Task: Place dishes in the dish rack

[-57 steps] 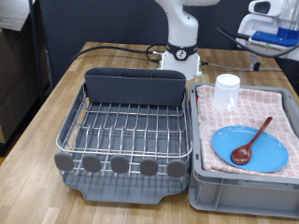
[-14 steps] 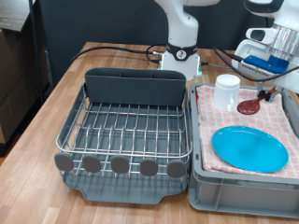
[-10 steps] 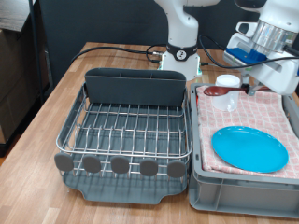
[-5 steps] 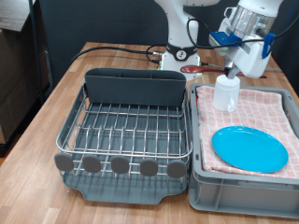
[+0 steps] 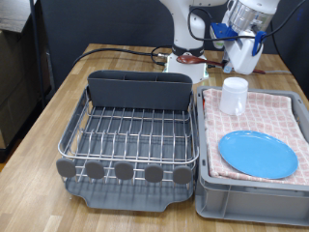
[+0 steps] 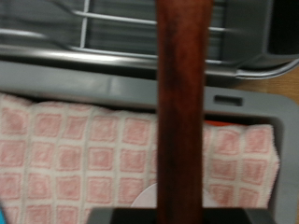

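My gripper [image 5: 235,56] hangs above the table behind the crate, at the exterior view's top right. It is shut on the reddish-brown wooden spoon [image 5: 192,61], which sticks out level toward the exterior view's left, behind the grey caddy [image 5: 140,92]. In the wrist view the spoon's handle [image 6: 182,112] fills the middle. The white cup [image 5: 234,95] stands upside down and the light-blue plate [image 5: 258,153] lies flat on the pink checked cloth [image 5: 282,111]. The dish rack [image 5: 130,135] holds no dishes.
The light grey crate [image 5: 207,193] lined with the cloth sits right beside the rack on the wooden table [image 5: 58,106]. The robot's white base [image 5: 186,43] and black cables [image 5: 116,50] are behind the rack.
The spoon was lifted off the plate and carried up and toward the exterior view's left, from over the cloth to behind the cup and caddy. Plate and cup have stayed put.
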`<control>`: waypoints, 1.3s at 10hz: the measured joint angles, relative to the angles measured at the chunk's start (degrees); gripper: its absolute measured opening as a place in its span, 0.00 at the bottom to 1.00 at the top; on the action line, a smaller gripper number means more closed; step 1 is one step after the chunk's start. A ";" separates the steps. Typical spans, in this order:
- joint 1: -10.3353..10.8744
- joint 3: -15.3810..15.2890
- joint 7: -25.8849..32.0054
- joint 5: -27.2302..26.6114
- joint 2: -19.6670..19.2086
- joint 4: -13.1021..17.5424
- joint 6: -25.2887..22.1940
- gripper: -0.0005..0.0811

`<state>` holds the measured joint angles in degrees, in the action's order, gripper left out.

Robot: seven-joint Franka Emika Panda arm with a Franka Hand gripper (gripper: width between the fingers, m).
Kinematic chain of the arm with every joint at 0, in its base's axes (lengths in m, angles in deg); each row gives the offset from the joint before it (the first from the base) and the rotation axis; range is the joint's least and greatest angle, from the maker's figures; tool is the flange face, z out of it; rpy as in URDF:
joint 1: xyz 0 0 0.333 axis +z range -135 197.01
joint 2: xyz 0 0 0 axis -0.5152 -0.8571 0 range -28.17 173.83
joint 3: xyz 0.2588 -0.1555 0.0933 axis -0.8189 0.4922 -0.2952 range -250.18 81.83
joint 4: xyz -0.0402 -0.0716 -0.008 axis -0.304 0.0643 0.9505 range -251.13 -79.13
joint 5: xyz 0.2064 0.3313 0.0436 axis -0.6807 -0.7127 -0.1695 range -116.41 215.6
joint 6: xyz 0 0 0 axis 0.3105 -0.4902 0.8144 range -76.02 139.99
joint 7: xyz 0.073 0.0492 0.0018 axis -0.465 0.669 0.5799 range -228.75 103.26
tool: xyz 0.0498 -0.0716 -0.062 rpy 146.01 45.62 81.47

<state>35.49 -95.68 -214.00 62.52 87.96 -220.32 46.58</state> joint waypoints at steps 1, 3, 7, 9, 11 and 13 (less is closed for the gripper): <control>-0.09 0.58 0.00 -0.85 2.18 -1.53 -0.55 0.11; -0.18 2.32 0.82 -2.69 6.68 -4.98 -0.66 0.11; -0.10 7.37 4.77 -3.77 14.83 -11.61 0.91 0.11; -0.06 7.50 5.90 -3.82 14.54 -11.50 0.72 0.11; -0.04 9.66 10.26 -3.90 14.53 -11.77 1.43 0.11; -0.04 11.93 13.12 -3.94 14.66 -13.13 4.76 0.11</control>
<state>35.45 -83.75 -200.88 58.58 102.62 -233.45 51.35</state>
